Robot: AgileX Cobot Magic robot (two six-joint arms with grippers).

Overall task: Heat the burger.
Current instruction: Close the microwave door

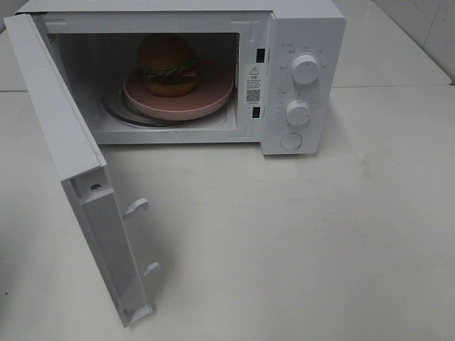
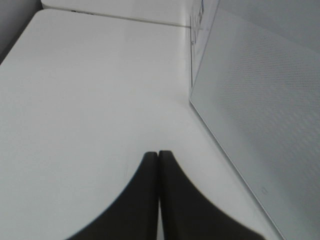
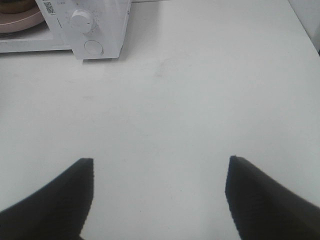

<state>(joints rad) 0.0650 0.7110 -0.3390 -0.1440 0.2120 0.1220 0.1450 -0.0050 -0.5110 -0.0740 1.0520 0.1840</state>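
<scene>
The burger [image 1: 168,65], with golden-brown buns, lettuce and cheese, sits on a pink plate [image 1: 213,99] inside the open white microwave [image 1: 298,28]. The microwave door [image 1: 64,163] swings out toward the front left. Neither arm shows in the high view. In the left wrist view my left gripper [image 2: 158,154] is shut with nothing between its black fingers, hovering over the table beside the door's outer face [image 2: 260,100]. In the right wrist view my right gripper [image 3: 161,162] stands open and empty above bare table, well in front of the microwave's control panel [image 3: 85,30].
Two knobs [image 1: 306,69] [image 1: 298,112] and a round button [image 1: 291,141] sit on the microwave's right panel. Two latch hooks [image 1: 135,206] stick out of the door's edge. White table [image 1: 320,234] spreads in front and to the right.
</scene>
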